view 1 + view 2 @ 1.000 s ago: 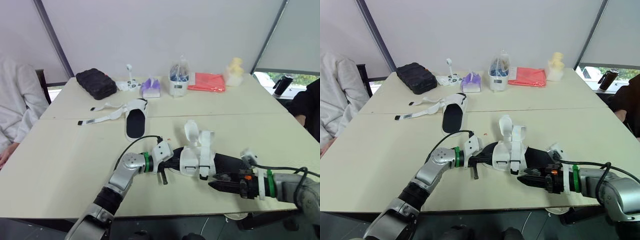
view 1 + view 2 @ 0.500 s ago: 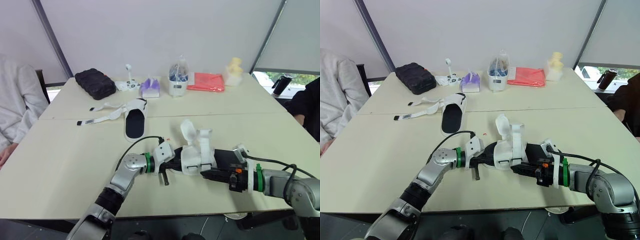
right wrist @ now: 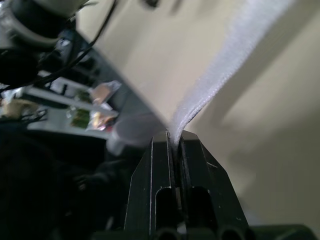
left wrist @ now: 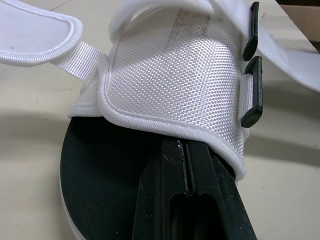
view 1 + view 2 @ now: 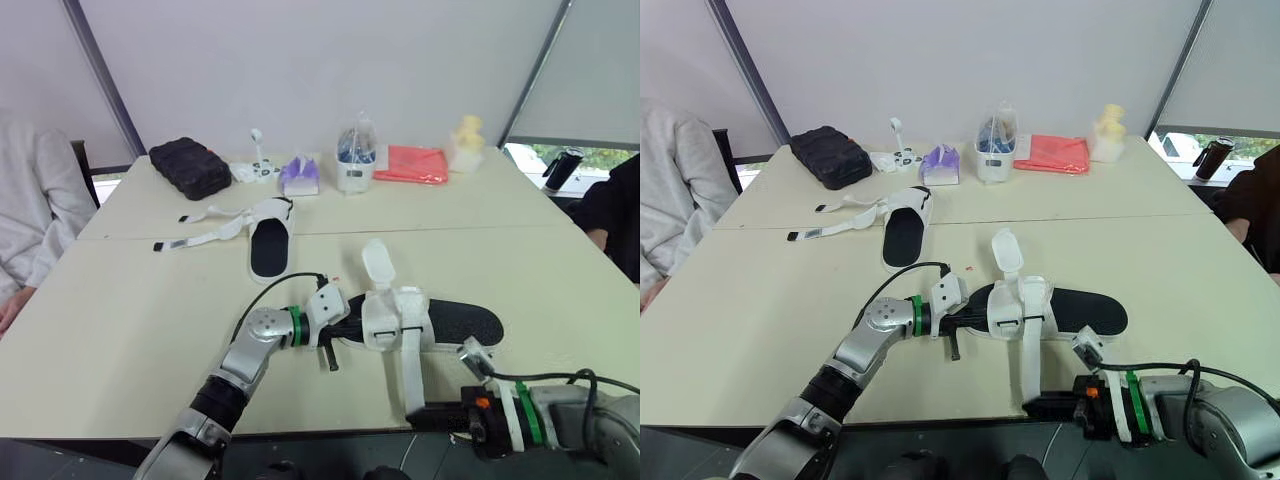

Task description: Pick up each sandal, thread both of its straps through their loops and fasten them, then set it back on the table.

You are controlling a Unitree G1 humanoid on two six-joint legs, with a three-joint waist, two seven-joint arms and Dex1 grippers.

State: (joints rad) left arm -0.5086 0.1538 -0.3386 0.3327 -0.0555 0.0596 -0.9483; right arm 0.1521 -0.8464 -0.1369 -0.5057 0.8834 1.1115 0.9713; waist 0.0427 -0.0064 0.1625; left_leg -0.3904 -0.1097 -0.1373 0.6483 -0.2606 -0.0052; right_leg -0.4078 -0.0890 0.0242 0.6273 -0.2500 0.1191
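The near sandal (image 5: 455, 322), black sole with a white upper (image 4: 175, 85), lies across the table's front. My left gripper (image 5: 343, 329) is shut on its toe end, with the black fingers (image 4: 186, 165) tucked under the upper. One white strap (image 5: 411, 368) runs straight from the upper toward the near table edge. My right gripper (image 5: 428, 416) is shut on that strap's end (image 3: 220, 75). The other strap (image 5: 375, 261) stands up behind the upper. A second sandal (image 5: 271, 243) lies farther back on the left, its straps (image 5: 200, 226) spread out flat.
Along the far edge stand a black case (image 5: 190, 166), a purple tissue pack (image 5: 300, 175), a white container (image 5: 357, 160), a red cloth (image 5: 413, 163) and a yellow figure (image 5: 467, 140). A person's white sleeve (image 5: 30, 215) is at the left, another person (image 5: 620, 210) at the right.
My right gripper moved in to the sandal, shut on a strap end and drew it back toward the near table edge, pulling the strap straight. The left gripper has kept its hold.
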